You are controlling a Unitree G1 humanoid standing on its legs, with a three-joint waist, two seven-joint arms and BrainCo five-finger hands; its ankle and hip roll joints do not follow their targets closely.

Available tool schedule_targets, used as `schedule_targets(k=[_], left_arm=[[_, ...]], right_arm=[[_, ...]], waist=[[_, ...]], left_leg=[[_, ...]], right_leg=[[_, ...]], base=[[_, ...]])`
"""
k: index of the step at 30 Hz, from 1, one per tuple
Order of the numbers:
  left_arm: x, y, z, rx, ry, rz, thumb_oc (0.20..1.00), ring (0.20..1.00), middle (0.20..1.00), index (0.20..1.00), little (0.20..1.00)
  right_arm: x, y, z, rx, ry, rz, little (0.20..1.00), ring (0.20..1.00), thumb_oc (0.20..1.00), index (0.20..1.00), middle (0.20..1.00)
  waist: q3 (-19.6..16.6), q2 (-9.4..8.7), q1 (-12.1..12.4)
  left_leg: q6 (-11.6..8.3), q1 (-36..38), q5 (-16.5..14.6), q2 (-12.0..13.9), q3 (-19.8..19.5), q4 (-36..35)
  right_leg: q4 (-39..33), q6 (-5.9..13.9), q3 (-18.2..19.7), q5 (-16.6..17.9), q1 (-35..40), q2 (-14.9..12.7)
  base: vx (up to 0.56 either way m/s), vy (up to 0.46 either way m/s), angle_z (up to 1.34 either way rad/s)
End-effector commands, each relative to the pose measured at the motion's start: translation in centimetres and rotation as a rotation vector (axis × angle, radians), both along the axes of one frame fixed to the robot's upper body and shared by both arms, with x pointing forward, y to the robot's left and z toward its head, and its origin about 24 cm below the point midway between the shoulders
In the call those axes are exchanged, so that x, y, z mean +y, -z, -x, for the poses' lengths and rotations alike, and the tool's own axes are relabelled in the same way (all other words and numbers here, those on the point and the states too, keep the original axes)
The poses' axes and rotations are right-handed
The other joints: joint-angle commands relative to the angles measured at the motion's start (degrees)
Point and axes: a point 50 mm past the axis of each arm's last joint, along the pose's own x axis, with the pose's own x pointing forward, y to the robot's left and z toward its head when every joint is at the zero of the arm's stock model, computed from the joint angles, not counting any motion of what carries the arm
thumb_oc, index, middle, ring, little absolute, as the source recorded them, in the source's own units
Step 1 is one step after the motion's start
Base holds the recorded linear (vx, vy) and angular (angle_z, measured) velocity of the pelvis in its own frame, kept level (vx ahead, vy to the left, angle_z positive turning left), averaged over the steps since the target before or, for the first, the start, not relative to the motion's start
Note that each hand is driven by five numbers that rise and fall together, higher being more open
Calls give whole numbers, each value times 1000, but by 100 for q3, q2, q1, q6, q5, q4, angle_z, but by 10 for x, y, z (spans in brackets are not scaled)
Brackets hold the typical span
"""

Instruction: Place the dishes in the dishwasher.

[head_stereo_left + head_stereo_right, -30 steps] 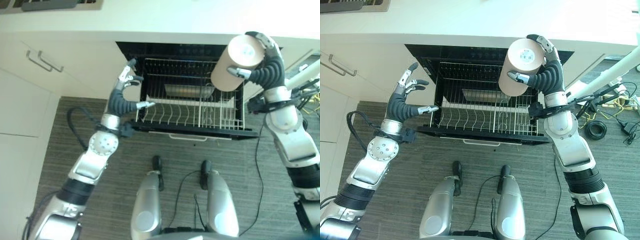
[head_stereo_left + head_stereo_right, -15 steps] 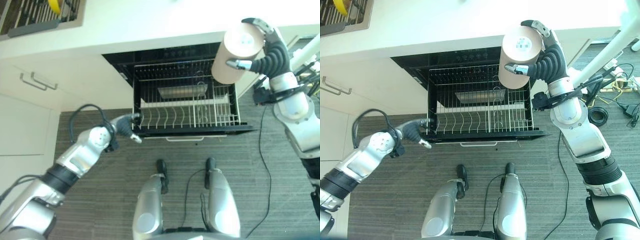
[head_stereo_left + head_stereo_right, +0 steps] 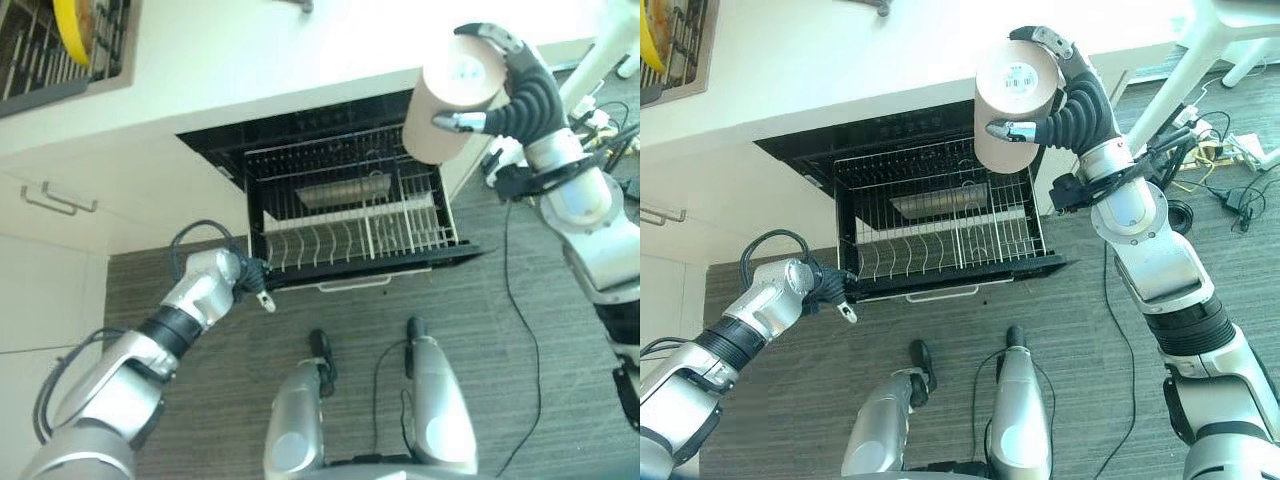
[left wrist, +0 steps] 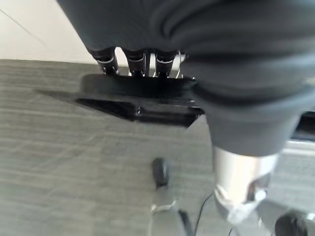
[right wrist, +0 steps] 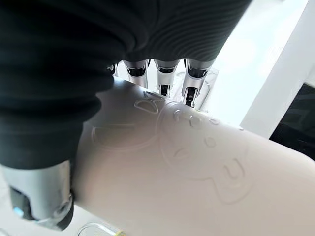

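My right hand [image 3: 528,95] is shut on a tall beige cup [image 3: 445,100], held with its round end up above the right rear corner of the open dishwasher; in the right wrist view its fingers [image 5: 162,73] curl over the cup [image 5: 187,167]. The pulled-out wire rack [image 3: 350,215] holds a steel container [image 3: 340,190] near its back. My left hand [image 3: 243,275] is low at the front left corner of the dishwasher drawer [image 3: 400,268]. In the left wrist view the hand's cover [image 4: 221,59] lies against the drawer's dark front edge [image 4: 142,105].
The white counter [image 3: 250,60] runs above the dishwasher, with a dish rack [image 3: 40,50] holding a yellow dish [image 3: 70,20] at its far left. Cabinet doors with handles [image 3: 50,200] stand to the left. A white post [image 3: 600,60] and floor cables [image 3: 1230,195] lie to the right.
The camera has turned. My left hand has dropped from beside the rack to the drawer's front left corner. The right hand still holds the cup high.
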Motion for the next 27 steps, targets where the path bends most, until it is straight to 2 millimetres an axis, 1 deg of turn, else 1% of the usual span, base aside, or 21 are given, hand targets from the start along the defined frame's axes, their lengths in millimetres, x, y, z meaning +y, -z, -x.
schedule_targets(k=[1, 3, 4, 5, 8, 9, 12, 15, 17, 18, 20, 22, 26, 27], left_arm=[[23, 64, 63, 483, -90, -29, 1000, 1000, 1000, 1000, 1000], [19, 68, 73, 556, -53, -41, 1000, 1000, 1000, 1000, 1000], [17, 72, 83, 609, -21, -59, 1000, 1000, 1000, 1000, 1000], [16, 75, 87, 626, -6, -61, 1000, 1000, 1000, 1000, 1000], [11, 82, 98, 661, 21, -45, 1000, 1000, 1000, 1000, 1000], [9, 86, 103, 662, 37, -39, 1000, 1000, 1000, 1000, 1000], [8, 93, 110, 649, 49, -15, 1000, 1000, 1000, 1000, 1000], [7, 95, 112, 608, 65, 14, 1000, 1000, 1000, 1000, 1000], [7, 91, 109, 564, 96, 23, 1000, 1000, 1000, 1000, 1000], [7, 90, 109, 561, 98, 22, 1000, 1000, 1000, 1000, 1000], [7, 85, 105, 536, 123, 17, 1000, 1000, 1000, 1000, 1000], [6, 82, 103, 529, 136, 12, 1000, 1000, 1000, 1000, 1000], [4, 76, 98, 515, 160, 16, 1000, 1000, 1000, 1000, 1000], [3, 76, 96, 507, 169, 13, 1000, 1000, 1000, 1000, 1000]], right_arm=[[10, -20, 2, -86, -44, 3, 200, 200, 200, 200, 200], [6, -16, -2, -62, -27, 21, 200, 200, 200, 200, 200], [4, -12, -5, -46, -9, 36, 200, 200, 200, 200, 200], [2, -11, -6, -41, 0, 42, 200, 200, 200, 200, 200], [-4, -6, -9, -18, 23, 51, 200, 200, 200, 200, 200], [-7, 0, -11, 1, 39, 56, 200, 200, 200, 200, 200], [-12, 13, -15, 44, 67, 68, 200, 200, 200, 200, 200], [-19, 28, -22, 108, 100, 80, 200, 200, 200, 200, 200], [-29, 49, -33, 190, 157, 95, 200, 200, 200, 200, 200], [-30, 51, -35, 198, 162, 96, 200, 200, 200, 200, 200], [-37, 70, -45, 279, 203, 92, 200, 200, 200, 200, 200], [-40, 78, -50, 312, 222, 90, 200, 200, 200, 200, 200], [-47, 85, -63, 380, 264, 86, 200, 200, 200, 200, 200], [-49, 88, -67, 404, 275, 84, 200, 200, 200, 200, 200]], waist=[[-377, -102, 122], [-343, -58, 131], [-299, -35, 136], [-270, -25, 145], [-212, -11, 158], [-187, -11, 168], [-178, -22, 205], [-159, -24, 266], [-153, -33, 390], [-151, -33, 398], [-152, -36, 493], [-124, -35, 549], [-122, -13, 669], [-114, 2, 711]], left_leg=[[-188, 0, -601, 250, -342, 524], [-195, -9, -590, 232, -335, 504], [-194, -23, -583, 219, -327, 480], [-197, -35, -576, 209, -334, 465], [-195, -88, -575, 192, -357, 463], [-193, -120, -584, 179, -381, 474], [-174, -161, -598, 163, -424, 488], [-159, -200, -599, 140, -469, 497], [-149, -247, -593, 99, -543, 496], [-149, -255, -593, 96, -549, 502], [-142, -284, -594, 68, -614, 507], [-139, -312, -651, 59, -657, 584], [-134, -409, -623, 3, -726, 621], [-132, -404, -665, -7, -745, 645]], right_leg=[[-610, 87, -186, -56, 406, -116], [-635, 88, -204, -62, 414, -120], [-659, 91, -200, -59, 404, -121], [-682, 89, -195, -58, 406, -116], [-694, 88, -176, -56, 376, -105], [-697, 85, -151, -59, 363, -95], [-690, 72, -147, -71, 351, -77], [-694, 68, -191, -69, 349, -94], [-722, 64, -299, -50, 365, -126], [-720, 62, -308, -49, 364, -130], [-739, 49, -402, -46, 387, -154], [-680, 47, -445, -88, 386, -176], [-676, 25, -509, -48, 328, -215], [-641, 26, -536, -85, 330, -223]], base=[[-17, 46, -2], [-35, 62, -1], [-56, 52, -1], [-61, 37, -1], [-48, 5, -5], [-35, -13, -8], [-10, -17, -3], [4, -18, 1], [10, -63, 16], [6, -43, 15], [9, -47, 6], [18, -37, 12], [-13, -22, 12], [5, -21, 6]])
